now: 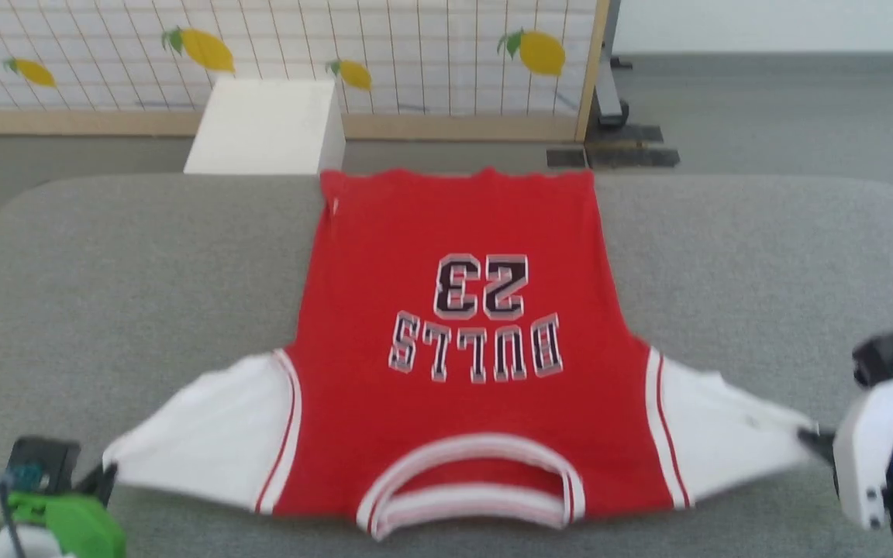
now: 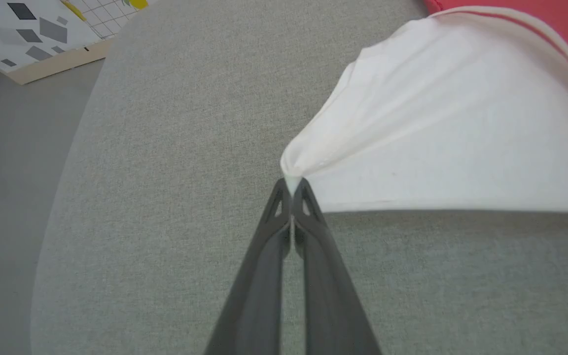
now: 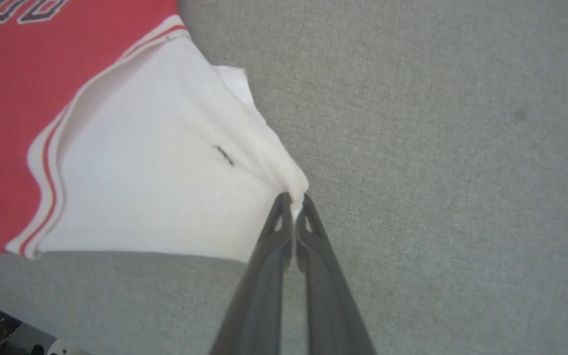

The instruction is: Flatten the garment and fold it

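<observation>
We were flattening the garment (image 1: 454, 387), left gripper (image 1: 109, 474) and right gripper (image 1: 808, 435) each pinching a sleeve tip at the lower corners; next seemed an even, taut lay-down.

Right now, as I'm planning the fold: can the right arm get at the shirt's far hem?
Probably not yet: the right gripper is shut on the white sleeve tip of the garment and must let go first. Otherwise the way over the grey table to the hem looks free.

Open grey table (image 1: 105, 256) lies left and right of the garment (image 1: 454, 232); a white box (image 1: 268, 128) stands beyond the far edge.
</observation>
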### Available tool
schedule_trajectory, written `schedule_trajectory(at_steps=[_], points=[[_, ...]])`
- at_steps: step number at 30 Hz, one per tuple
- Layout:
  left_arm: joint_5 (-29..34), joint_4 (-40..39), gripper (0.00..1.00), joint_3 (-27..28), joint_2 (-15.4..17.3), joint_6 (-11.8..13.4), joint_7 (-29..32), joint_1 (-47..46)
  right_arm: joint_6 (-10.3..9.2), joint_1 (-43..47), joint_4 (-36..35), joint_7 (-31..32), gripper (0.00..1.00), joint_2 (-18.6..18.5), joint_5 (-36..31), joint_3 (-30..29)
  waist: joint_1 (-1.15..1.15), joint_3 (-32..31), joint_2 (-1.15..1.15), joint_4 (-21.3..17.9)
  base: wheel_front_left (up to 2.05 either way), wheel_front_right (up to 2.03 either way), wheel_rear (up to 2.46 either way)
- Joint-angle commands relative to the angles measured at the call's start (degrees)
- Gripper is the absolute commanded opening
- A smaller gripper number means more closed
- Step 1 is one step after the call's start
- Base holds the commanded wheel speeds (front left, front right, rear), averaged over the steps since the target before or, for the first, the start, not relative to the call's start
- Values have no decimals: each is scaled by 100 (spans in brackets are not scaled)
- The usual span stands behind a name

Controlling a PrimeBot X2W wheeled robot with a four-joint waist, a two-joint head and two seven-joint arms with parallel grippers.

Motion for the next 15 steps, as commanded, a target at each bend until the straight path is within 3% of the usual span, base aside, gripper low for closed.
schedule_trajectory(at_steps=[1,9,15], points=[[-110,-138,0,116,136,110,93,303,-14,282,-113,164,0,-111,46,-159,1,-193,0,64,0,0,0],[-710,-1474,0,220,63,315,713,1594,-14,1733,-1090,1181,0,88,-7,-1137,1,-149,0,158,0,0,0],[-772,-1838,0,-34,-200,378,848,1701,-14,2219,-1529,1370,0,488,-428,-1662,1,39,0,306,0,0,0]])
